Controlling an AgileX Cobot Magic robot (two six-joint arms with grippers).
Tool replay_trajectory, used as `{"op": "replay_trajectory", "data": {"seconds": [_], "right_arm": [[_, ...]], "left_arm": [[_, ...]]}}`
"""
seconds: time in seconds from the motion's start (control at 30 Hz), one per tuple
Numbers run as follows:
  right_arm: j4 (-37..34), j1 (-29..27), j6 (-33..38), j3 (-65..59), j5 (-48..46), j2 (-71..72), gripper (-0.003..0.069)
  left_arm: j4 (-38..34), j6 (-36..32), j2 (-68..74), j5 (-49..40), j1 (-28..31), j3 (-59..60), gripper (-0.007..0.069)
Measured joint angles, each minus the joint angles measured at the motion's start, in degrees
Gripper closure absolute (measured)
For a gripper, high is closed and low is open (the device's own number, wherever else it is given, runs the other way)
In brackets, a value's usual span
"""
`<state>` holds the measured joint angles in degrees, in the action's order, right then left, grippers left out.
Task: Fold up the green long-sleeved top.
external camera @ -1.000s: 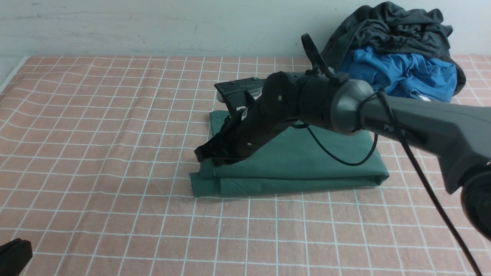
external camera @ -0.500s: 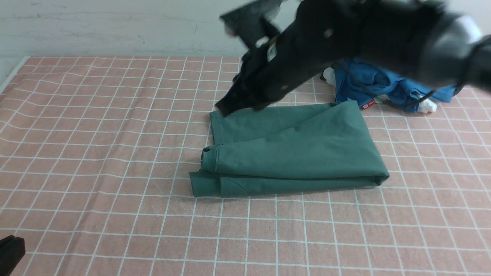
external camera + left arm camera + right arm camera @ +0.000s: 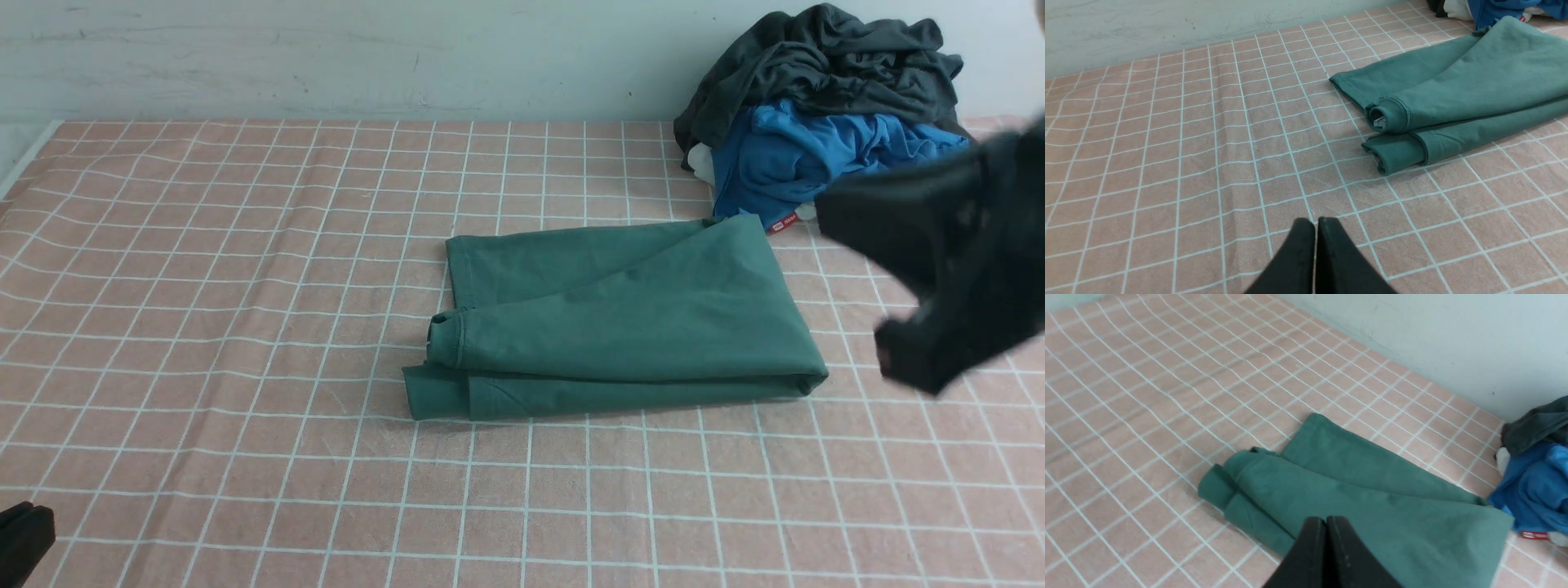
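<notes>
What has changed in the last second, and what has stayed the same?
The right arm lifted off the green top, where its shut fingers had rested near the left edge, swung up and away to the right, and now hangs blurred at the right edge, holding nothing. The right gripper is shut off to the right of the top. The top stayed folded in place, the left gripper stayed shut and low, and the clothes pile did not move.

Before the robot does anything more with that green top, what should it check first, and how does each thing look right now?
1. Top folded into a compact stack: ok.
2. Stack's edges even: not ok, cuffs stick out unevenly.
3. Right gripper shut, holding nothing: ok.
4. Left gripper shut, apart from the top: ok.
5. Top apart from the blue garment: cannot tell, its far corner meets it.
</notes>
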<state>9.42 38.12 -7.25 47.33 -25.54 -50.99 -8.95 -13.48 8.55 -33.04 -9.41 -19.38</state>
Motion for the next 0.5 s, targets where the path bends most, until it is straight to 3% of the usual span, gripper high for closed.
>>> {"op": "replay_trajectory", "data": {"seconds": [0.1,0.3,0.4,0.5], "right_arm": [[0.3,0.0,-3.8,-18.8,21.4,7.7,0.0671],[1.8,0.0,-5.8,-41.3,59.0,11.8,0.0671],[2.6,0.0,-5.8,-47.5,69.6,12.1,0.0671],[1.9,0.0,-4.7,-48.6,69.5,12.3,0.0671]], "left_arm": [[0.0,0.0,0.0,0.0,0.0,0.0,0.0627],[0.0,0.0,0.0,0.0,0.0,0.0,0.0627],[0.0,0.0,0.0,0.0,0.0,0.0,0.0627],[0.1,0.0,0.0,0.0,0.0,0.0,0.0627]]}}
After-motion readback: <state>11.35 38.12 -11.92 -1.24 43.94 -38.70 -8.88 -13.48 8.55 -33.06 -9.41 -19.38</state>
